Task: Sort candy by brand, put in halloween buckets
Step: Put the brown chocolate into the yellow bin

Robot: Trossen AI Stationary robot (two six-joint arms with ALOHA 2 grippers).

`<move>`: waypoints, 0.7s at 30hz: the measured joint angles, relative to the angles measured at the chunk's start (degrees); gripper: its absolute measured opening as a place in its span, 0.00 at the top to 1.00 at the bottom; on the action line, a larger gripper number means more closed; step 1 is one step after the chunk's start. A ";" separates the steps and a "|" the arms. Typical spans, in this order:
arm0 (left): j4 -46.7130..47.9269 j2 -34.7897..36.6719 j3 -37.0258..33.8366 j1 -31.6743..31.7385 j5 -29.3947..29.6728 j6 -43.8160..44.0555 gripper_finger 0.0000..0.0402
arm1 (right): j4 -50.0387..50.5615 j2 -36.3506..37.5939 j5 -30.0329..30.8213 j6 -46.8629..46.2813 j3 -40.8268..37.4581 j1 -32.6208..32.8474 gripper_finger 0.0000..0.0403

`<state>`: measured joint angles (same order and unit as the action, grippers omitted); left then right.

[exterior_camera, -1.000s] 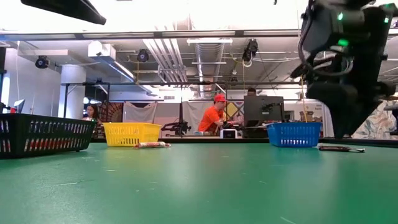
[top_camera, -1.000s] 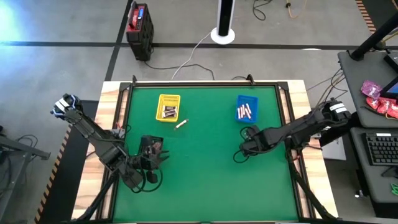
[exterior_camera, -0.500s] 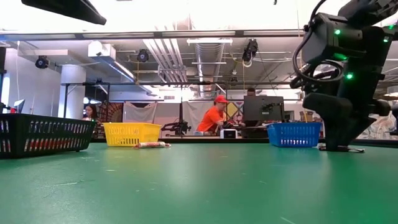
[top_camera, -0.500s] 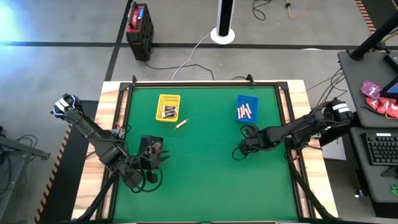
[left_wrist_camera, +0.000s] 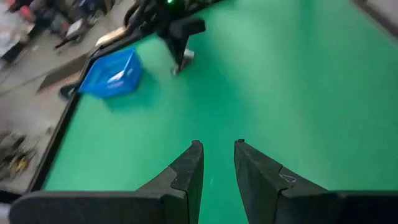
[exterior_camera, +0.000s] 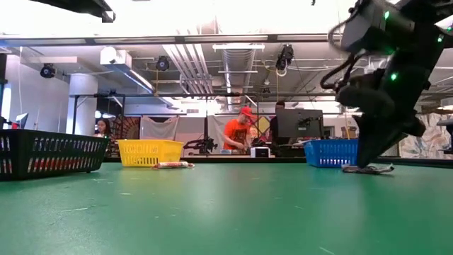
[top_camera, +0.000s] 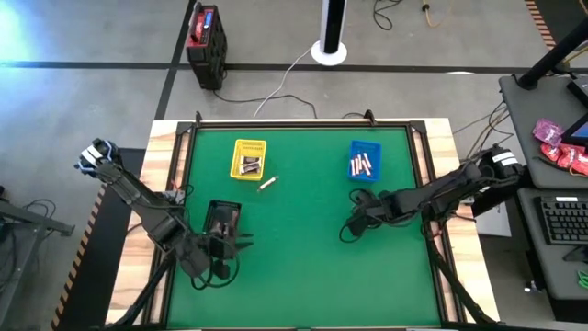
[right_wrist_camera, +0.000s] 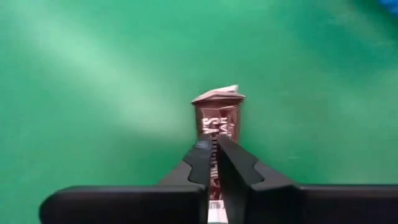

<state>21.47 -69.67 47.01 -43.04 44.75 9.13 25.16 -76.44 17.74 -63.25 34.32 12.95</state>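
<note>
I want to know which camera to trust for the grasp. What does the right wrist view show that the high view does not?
Only the right wrist view shows the fingers shut on a dark brown candy bar.

Only the high view shows the yellow bin, blue bin, black bin and left gripper.

Both show the right gripper low over the green table.

Three bins: yellow [top_camera: 249, 158], blue [top_camera: 365, 161], black [top_camera: 221, 220]; two arms.

Overall light: bright, even, from overhead.
High view: blue-white glare in the upper left corner; the table [top_camera: 303, 257] is evenly lit.
Low view: ceiling washed out white along the top; near felt soft.
Left wrist view: upper left smeared with motion blur.
Right wrist view: pale sheen upper left; the candy [right_wrist_camera: 217, 121] is sharp.
</note>
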 joint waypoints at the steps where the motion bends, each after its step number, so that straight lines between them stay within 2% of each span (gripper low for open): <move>1: -2.27 0.00 -0.61 0.18 -0.67 -1.53 0.81 | -1.73 0.37 -0.79 0.99 -0.03 0.41 0.97; 5: -10.68 0.00 -3.60 1.57 -3.40 -6.77 0.81 | -9.11 1.15 0.12 3.78 -0.04 1.85 0.98; 9: -15.81 0.00 -6.02 4.06 -7.67 -8.30 0.81 | -16.81 0.69 2.02 6.93 0.00 3.23 0.98; 13: -19.47 0.00 -8.17 6.95 -12.84 -9.28 0.81 | -19.07 -0.22 2.63 8.52 0.20 4.48 0.98; 17: -23.83 -0.70 -9.37 10.31 -14.76 -9.29 0.81 | -17.01 -0.26 1.44 -2.25 0.20 6.46 0.98; 21: -29.52 -4.06 -9.95 15.01 -21.61 -10.25 0.81 | -14.17 -0.26 -1.74 -12.15 0.22 9.70 0.98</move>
<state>-8.05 -73.73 37.06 -28.03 23.14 -1.12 11.00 -76.71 16.00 -75.40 34.54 22.65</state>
